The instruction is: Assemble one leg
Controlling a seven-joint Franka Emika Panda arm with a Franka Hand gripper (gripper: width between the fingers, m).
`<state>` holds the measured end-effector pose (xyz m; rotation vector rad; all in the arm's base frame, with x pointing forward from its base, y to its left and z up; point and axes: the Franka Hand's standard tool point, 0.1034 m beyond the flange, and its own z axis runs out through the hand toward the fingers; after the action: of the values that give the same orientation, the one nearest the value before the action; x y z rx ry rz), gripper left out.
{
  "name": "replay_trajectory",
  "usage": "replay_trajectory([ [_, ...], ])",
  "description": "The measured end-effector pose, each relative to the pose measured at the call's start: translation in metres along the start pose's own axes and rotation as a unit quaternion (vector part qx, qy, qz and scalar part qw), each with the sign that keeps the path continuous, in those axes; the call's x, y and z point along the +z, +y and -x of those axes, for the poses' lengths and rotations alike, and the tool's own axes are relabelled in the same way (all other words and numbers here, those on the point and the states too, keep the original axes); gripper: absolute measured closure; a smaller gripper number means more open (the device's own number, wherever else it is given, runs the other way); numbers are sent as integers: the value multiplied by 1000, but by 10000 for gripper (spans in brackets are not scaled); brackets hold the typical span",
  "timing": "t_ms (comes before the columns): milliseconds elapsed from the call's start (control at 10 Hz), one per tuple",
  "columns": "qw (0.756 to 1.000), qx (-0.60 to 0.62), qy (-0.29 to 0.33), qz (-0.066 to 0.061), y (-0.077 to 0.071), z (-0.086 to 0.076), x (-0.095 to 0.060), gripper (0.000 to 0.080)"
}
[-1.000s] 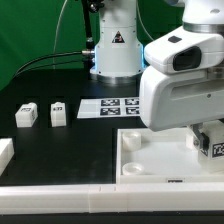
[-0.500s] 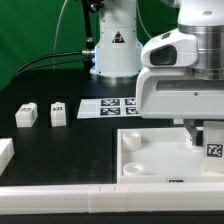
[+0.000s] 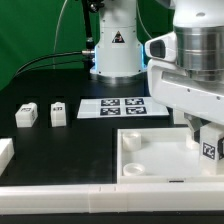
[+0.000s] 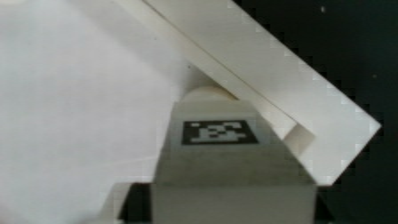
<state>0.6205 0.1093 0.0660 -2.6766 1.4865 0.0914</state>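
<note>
My gripper [image 3: 206, 142] is shut on a leg [image 3: 208, 150], a small white block with a black-and-white marker, and holds it over the right corner of the big white tray-like piece [image 3: 135, 150]. In the wrist view the leg [image 4: 222, 150] fills the space between the dark fingers [image 4: 143, 200], with its far end at the tray's raised rim [image 4: 267, 70]. I cannot tell whether it touches the tray. Two more legs [image 3: 27, 113] [image 3: 58, 113] lie on the black table at the exterior view's left.
The marker board [image 3: 115, 106] lies behind the tray, in front of the arm's base [image 3: 113, 50]. A long white bar [image 3: 60, 200] runs along the front edge. A white block [image 3: 5, 152] sits at the exterior view's left edge.
The wrist has turned in the exterior view. The held leg has stayed in place over the tray's right corner.
</note>
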Motion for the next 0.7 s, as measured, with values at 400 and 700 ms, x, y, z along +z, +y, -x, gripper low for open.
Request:
replay_trajectory([
  [400,994,108,-2,-2,0,-1,0,507],
  [700,997,80,-3,-2,-1,0,0,225],
])
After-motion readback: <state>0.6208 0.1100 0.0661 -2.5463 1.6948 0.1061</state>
